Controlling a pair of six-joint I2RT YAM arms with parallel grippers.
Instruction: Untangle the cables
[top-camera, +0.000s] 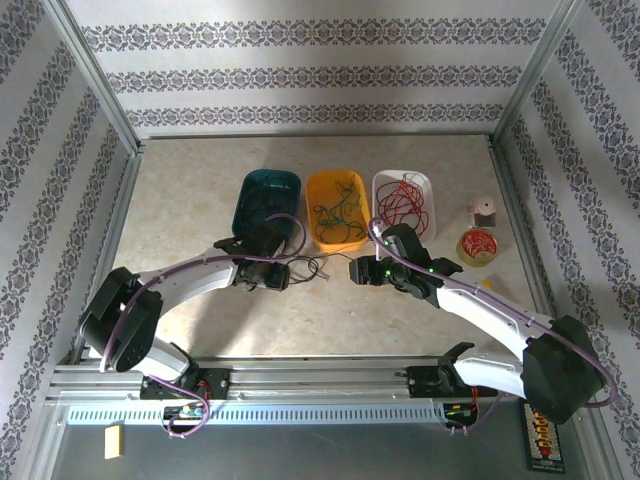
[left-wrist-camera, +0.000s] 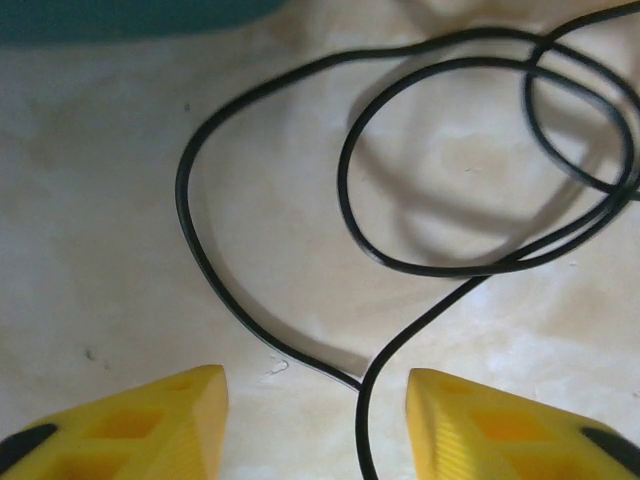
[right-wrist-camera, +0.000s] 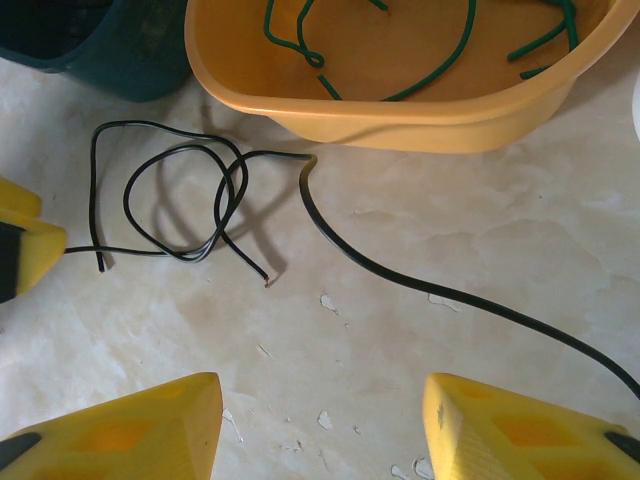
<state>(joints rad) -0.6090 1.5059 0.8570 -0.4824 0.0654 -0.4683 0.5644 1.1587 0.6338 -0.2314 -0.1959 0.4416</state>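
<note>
**A:** Where is the black cable (right-wrist-camera: 128, 195)?

**B:** On the desk (top-camera: 200, 200), in loose overlapping loops just in front of the orange bin (right-wrist-camera: 400, 125) and between the two arms. A strand of it passes between the fingers of the left gripper (left-wrist-camera: 315, 405), which is spread and not pinching it. The right gripper (right-wrist-camera: 320, 410) is spread too, with nothing in it, above bare desk.

**A:** How would it handle?

**B:** I'd say light, limp and a bit springy, so it should slide and drag its loops along when pulled. It is thin enough to slip from a loose pinch. I'd take hold near a free end, or on a single strand clear of the crossings.

**A:** And the bins?

**B:** The orange one holds green cables (right-wrist-camera: 455, 62). The white bin (top-camera: 403, 173) holds red cables (top-camera: 405, 205). The teal bin (top-camera: 268, 172) is too dark inside to tell what it holds.
</note>
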